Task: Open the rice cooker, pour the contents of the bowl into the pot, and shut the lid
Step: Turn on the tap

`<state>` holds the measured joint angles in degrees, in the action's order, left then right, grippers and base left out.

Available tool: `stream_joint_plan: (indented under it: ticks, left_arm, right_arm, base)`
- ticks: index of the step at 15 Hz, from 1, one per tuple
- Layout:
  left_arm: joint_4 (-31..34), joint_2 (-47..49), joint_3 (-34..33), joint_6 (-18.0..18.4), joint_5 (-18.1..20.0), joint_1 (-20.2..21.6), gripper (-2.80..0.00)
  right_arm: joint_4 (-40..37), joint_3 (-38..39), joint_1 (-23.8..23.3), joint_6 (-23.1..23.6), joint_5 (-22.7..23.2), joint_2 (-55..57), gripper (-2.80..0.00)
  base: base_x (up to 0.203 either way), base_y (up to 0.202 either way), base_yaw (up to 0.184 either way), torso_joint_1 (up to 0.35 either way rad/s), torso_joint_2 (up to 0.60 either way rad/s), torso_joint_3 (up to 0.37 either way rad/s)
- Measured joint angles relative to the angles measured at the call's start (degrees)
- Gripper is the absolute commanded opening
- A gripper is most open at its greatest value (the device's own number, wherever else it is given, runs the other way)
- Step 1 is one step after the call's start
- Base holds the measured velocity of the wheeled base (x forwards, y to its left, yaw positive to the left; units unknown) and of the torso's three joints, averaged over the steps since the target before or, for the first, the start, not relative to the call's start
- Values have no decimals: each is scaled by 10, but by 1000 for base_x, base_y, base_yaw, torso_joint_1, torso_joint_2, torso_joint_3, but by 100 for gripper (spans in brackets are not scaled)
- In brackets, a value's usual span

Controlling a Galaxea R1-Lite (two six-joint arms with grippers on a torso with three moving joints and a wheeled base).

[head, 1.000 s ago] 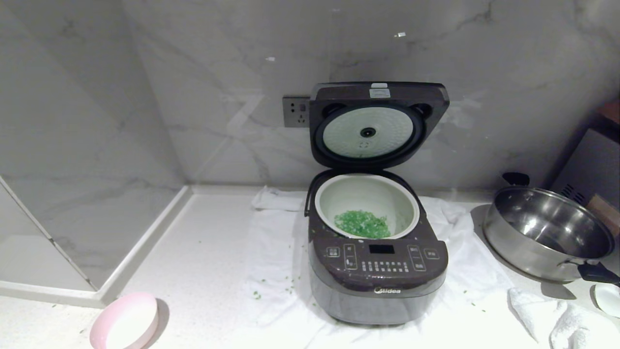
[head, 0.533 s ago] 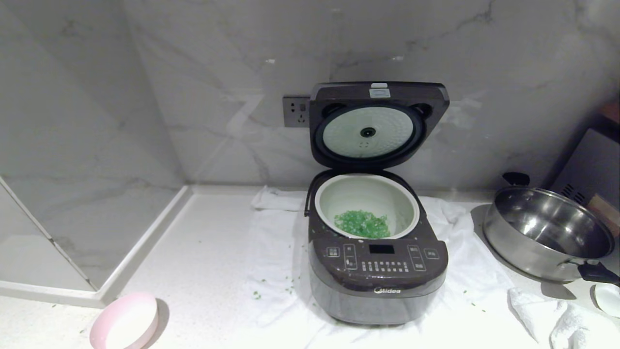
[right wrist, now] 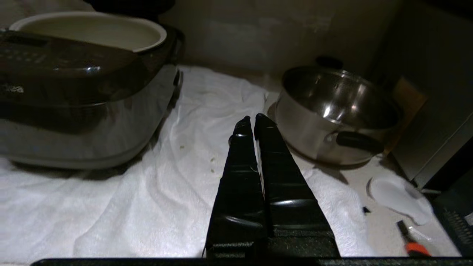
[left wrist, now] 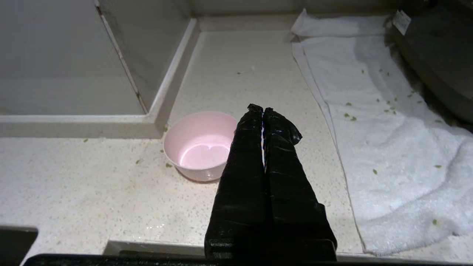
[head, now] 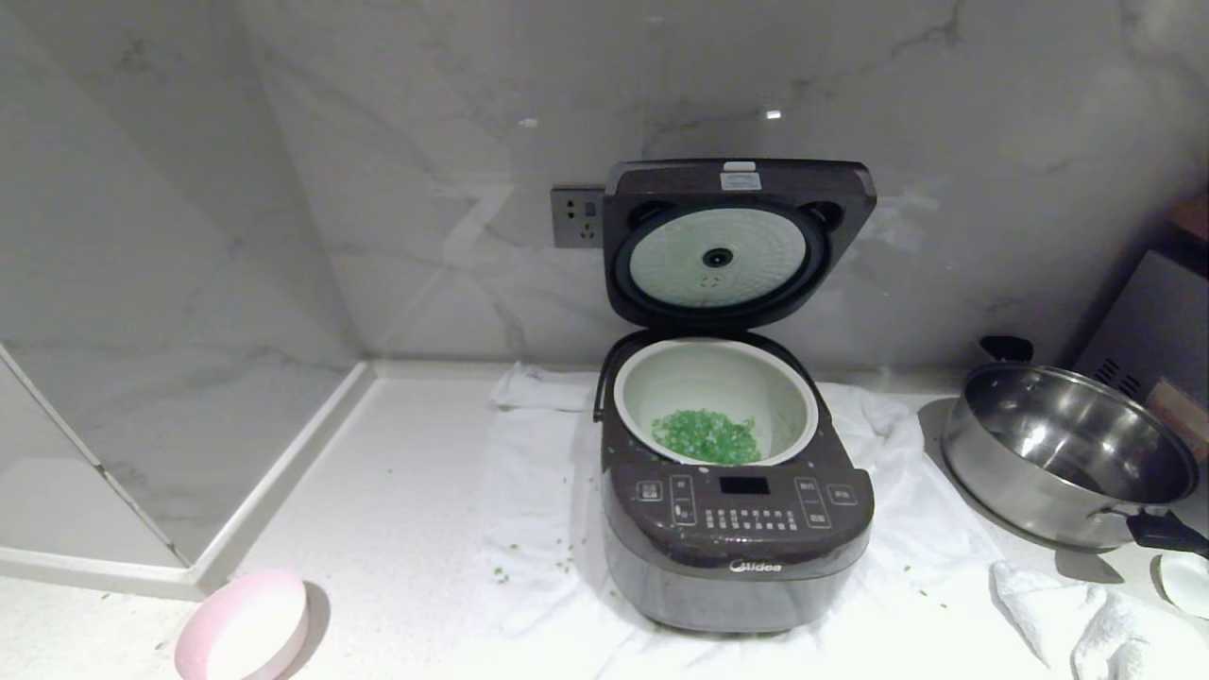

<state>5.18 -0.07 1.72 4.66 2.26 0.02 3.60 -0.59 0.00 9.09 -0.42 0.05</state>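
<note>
A: Head cam? High up, facing fwd and down at the rice cooker (head: 737, 491), fairly close, wall right behind it.
B: Left wrist cam sits behind the left claw (left wrist: 263, 110), looking down past it; pink bowl (left wrist: 201, 146) just beside the tips. Shares bowl and towel (left wrist: 388, 147) w/ head cam.
A: Right wrist cam, low behind the right claw (right wrist: 250, 120), faces across the towel. Cooker to one side of the tips, steel pan (right wrist: 332, 111) to the other; both in head cam too.

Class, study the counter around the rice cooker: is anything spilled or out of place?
Yes. Small green bits lie scattered on the white towel and counter left of the rice cooker, outside the pot where the rest sits. The emptied bowl stands upright, and the lid is open.
</note>
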Motion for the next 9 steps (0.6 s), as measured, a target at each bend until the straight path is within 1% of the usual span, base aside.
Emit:
stream_joint_plan:
  ticks: [3,5,9]
  left_arm:
    - [3,0,2,-2,0,0,-280]
    - [4,0,2,-3,-1,0,-280]
    - [4,0,2,-3,0,0,-280]
  right_arm:
    - [-52,4,0,-42,16,0,-280]
    - [-35,5,0,-72,15,0,-280]
    - [-33,6,1,-80,12,0,-280]
  base:
    - [0,0,0,0,0,0]
    - [0,0,0,0,0,0]
    - [0,0,0,0,0,0]
